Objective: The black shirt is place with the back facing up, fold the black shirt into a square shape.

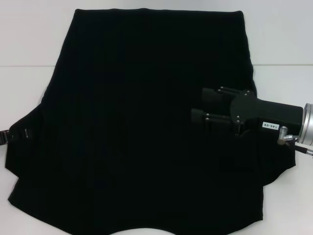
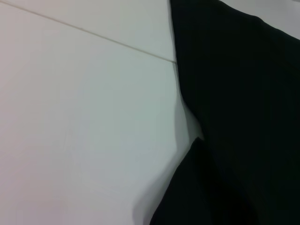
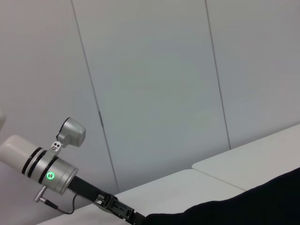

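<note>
- On the white table (image 1: 288,39), the black shirt (image 1: 146,122) lies spread flat and fills most of the head view, with its straight hem at the far edge and the curved neckline at the near edge, close to the robot.
- No lettering shows on the upward face, which fits the back-up starting pose the task describes.
- The right gripper (image 1: 203,105) reaches in from the right, hanging over the shirt's right side with its two black fingers (image 1: 212,94) pointing toward the middle of the cloth; the jaws stand apart with nothing between them.
- This placement reads as a set-up for taking hold of the right side or sleeve to carry it inward, though whether the fingers touch the fabric cannot be told.
- The left gripper (image 1: 17,133) sits at the shirt's left sleeve edge, mostly hidden by dark cloth; how far its jaws are parted, or whether fabric lies between them, cannot be told.
- The left wrist view shows the shirt's edge against bare table, with a fold of cloth raised slightly.
- Judging by the open, unfolded shape, no fold is made yet; the first side fold looks to be the step in hand.
</note>
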You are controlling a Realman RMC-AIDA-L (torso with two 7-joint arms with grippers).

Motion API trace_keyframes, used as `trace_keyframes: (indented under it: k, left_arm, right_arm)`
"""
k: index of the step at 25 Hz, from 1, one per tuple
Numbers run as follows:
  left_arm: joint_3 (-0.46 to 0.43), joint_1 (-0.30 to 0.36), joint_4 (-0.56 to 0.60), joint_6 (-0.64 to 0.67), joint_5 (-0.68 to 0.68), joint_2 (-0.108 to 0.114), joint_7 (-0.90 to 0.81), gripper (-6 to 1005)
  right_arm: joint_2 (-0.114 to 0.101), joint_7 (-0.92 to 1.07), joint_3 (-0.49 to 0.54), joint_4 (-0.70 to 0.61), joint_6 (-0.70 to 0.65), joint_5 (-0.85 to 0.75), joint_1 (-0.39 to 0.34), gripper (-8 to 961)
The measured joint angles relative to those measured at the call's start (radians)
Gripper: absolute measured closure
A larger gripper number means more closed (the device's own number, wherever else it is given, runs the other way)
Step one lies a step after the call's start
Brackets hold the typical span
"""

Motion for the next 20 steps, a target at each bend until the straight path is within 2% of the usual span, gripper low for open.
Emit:
trace_keyframes:
  k: [20]
  left_arm:
    - [0.002, -0.021, 0.001, 0.077, 0.008, 0.009, 0.007, 95]
  right_arm:
    - [-0.002, 0.0, 0.001, -0.007, 0.001, 0.001, 0.0, 162]
